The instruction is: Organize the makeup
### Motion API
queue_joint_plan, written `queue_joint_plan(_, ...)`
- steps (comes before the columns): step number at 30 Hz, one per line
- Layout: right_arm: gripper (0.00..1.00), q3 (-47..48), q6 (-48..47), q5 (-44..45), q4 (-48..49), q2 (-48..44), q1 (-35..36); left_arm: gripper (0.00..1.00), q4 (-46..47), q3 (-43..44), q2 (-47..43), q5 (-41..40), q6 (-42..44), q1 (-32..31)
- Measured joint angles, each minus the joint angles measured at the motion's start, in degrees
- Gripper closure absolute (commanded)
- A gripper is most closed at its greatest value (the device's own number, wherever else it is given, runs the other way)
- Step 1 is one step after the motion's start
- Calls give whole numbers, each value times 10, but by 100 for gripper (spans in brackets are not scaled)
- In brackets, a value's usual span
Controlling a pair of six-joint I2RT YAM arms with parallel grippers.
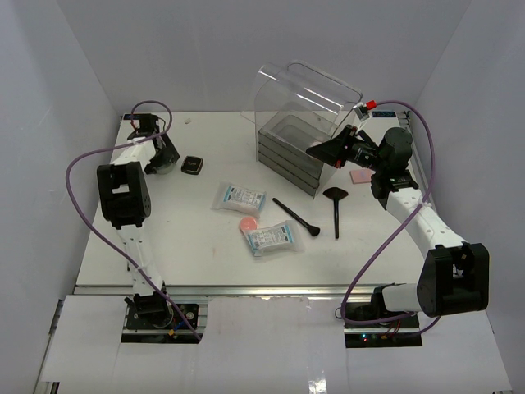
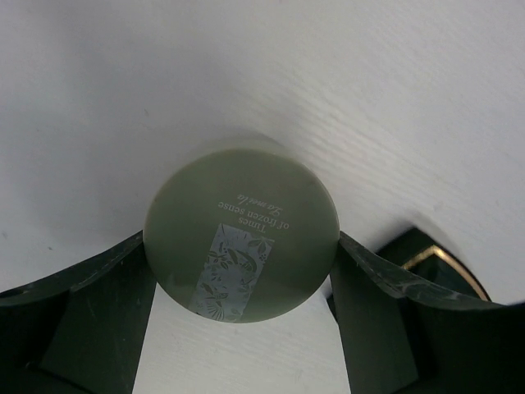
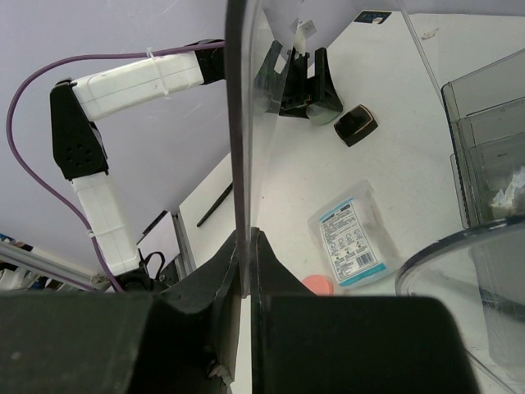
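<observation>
My left gripper (image 1: pixel 163 159) (image 2: pixel 242 283) is at the back left, its fingers closed on both sides of a round green jar (image 2: pixel 242 234) that stands on the table. My right gripper (image 1: pixel 317 150) (image 3: pixel 248 240) is shut on the edge of the clear box's raised lid (image 1: pixel 308 94) (image 3: pixel 243 139). On the table lie two white-blue sachets (image 1: pixel 239 197) (image 1: pixel 271 238), a pink round puff (image 1: pixel 248 223), a thin black brush (image 1: pixel 295 217), a fan brush (image 1: pixel 335 205) and a pink square puff (image 1: pixel 362 176). One sachet (image 3: pixel 353 238) and the round puff (image 3: pixel 318 285) show in the right wrist view.
A black compact (image 1: pixel 193 165) (image 3: pixel 358 125) lies just right of the left gripper. The clear box with grey drawers (image 1: pixel 287 156) (image 3: pixel 488 148) stands at the back centre. A small white thing (image 1: pixel 189 121) lies near the back wall.
</observation>
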Motion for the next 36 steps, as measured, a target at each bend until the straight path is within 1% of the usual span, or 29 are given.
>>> queue_joint_plan(1, 91, 0, 0, 0, 0, 0, 0, 86, 0, -9, -7, 10, -1, 0)
queue_joint_plan(4, 92, 0, 0, 0, 0, 0, 0, 87, 21, -62, -47, 59, -13, 1)
queue_joint_plan(7, 92, 0, -2, 0, 0, 0, 0, 87, 59, -156, -128, 127, -34, 1)
queue_joint_plan(9, 92, 0, -4, -1, -1, 0, 0, 87, 94, -226, -202, 170, -54, -3)
queue_joint_plan(13, 92, 0, -7, -2, -1, 0, 0, 85, 242, -373, -350, 269, -113, -24)
queue_joint_plan(15, 92, 0, -10, -2, -3, 0, 0, 84, 333, -435, -398, 306, -144, -46)
queue_joint_plan(17, 92, 0, -14, -2, -6, 0, 0, 84, 430, -487, -423, 333, -175, -79)
queue_joint_plan(19, 92, 0, -18, -2, -8, 0, 0, 84, 510, -520, -425, 356, -198, -114)
queue_joint_plan(22, 92, 0, -23, -3, -10, 0, 0, 83, 611, -546, -404, 377, -224, -170)
queue_joint_plan(26, 92, 2, -28, -4, -14, 0, 0, 83, 759, -550, -353, 371, -229, -234)
queue_joint_plan(31, 92, 10, -27, -6, -24, 0, 0, 83, 916, -550, -288, 337, -197, -302)
queue_joint_plan(34, 92, 17, -25, -7, -28, 0, 0, 83, 977, -528, -239, 317, -163, -331)
queue_joint_plan(36, 92, 19, -23, -7, -30, 0, 0, 83, 996, -507, -210, 303, -138, -346)
